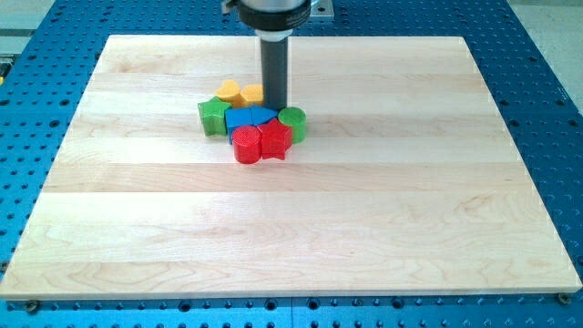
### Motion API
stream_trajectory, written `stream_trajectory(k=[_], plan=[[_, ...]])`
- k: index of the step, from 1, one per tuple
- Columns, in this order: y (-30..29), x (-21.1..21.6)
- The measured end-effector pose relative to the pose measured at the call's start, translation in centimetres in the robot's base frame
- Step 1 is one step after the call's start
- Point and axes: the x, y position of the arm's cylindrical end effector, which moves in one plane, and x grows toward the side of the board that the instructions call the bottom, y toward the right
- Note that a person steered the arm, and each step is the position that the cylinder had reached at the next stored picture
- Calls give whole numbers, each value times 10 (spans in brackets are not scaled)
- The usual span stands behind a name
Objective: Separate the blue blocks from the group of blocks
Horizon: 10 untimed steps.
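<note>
A tight group of blocks sits on the wooden board (291, 219), above its middle. A blue block (240, 118) and a second blue block (262, 115) lie side by side at the centre of the group. A green block (213, 115) is at their left, a green cylinder (292, 121) at their right. A yellow block (228, 91) and an orange-yellow block (251, 94) lie behind them. A red cylinder (245, 145) and a red star-shaped block (275, 141) lie in front. My tip (275, 107) stands at the back edge of the right blue block, beside the orange-yellow block.
The board lies on a blue perforated table (547, 109) that surrounds it on all sides. The arm's grey mount (273, 11) hangs at the view's top centre.
</note>
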Motion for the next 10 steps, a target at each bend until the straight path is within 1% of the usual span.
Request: stream_trajectory(k=[1,3,4,5,6,7,8,10], plan=[[-17,13],[-97,26],[-110,38],[-88,16],[-33,23],[-21,34],[-51,61],[-81,51]])
